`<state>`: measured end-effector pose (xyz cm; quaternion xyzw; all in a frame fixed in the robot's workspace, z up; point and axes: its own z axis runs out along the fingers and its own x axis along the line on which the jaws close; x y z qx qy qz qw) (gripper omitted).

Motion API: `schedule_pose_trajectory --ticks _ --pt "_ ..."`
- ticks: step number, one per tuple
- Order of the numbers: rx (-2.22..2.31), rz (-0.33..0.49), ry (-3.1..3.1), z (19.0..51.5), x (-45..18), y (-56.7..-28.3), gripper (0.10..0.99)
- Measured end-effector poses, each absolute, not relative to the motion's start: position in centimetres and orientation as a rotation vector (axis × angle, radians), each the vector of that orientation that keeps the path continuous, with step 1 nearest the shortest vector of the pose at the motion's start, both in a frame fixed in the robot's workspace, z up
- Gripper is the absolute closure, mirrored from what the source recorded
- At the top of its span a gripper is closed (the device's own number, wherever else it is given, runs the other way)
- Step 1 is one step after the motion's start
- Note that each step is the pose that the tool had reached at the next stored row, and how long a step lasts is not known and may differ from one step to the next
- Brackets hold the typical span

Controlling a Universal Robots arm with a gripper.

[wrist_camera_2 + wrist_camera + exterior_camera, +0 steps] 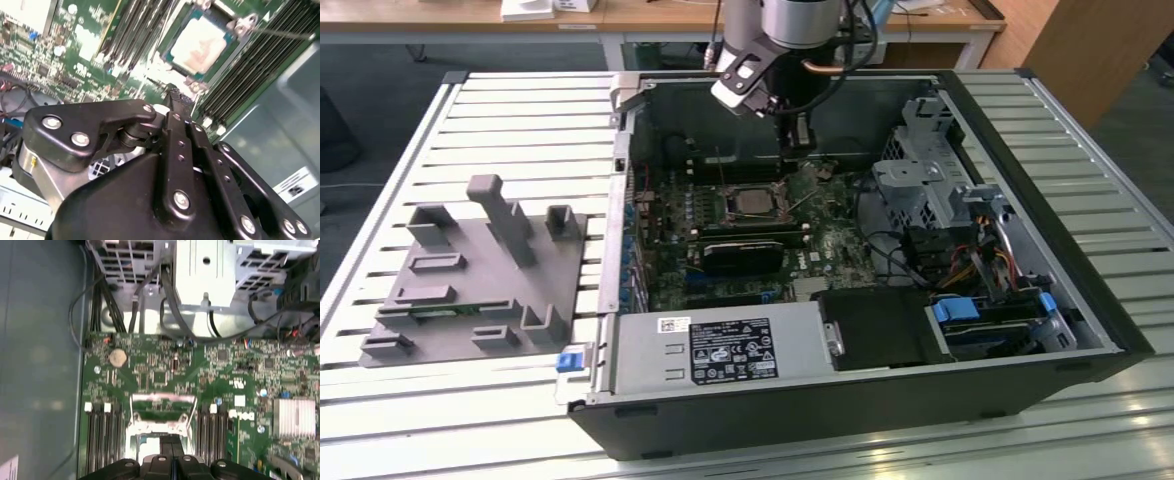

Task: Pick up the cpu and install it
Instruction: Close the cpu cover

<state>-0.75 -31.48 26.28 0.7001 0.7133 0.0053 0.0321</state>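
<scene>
Gripper (175, 96), jaws closed, empty, tip nr cpu (202, 42) on mobo (75, 60)

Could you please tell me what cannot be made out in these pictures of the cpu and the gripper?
Exterior view: the cpu is too small to tell whether it lies fully seated.
First wrist view: the gripper covers part of the socket, hiding most of the cpu.
Second wrist view: the gripper's body blocks much of the green board.
</scene>
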Motion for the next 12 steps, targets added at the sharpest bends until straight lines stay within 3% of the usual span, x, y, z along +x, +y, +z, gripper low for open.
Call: schedule_pose_trajectory --ticks 12 --pt "2.169 0.028 2.209 26.2 1.4 -31.4 0.980"
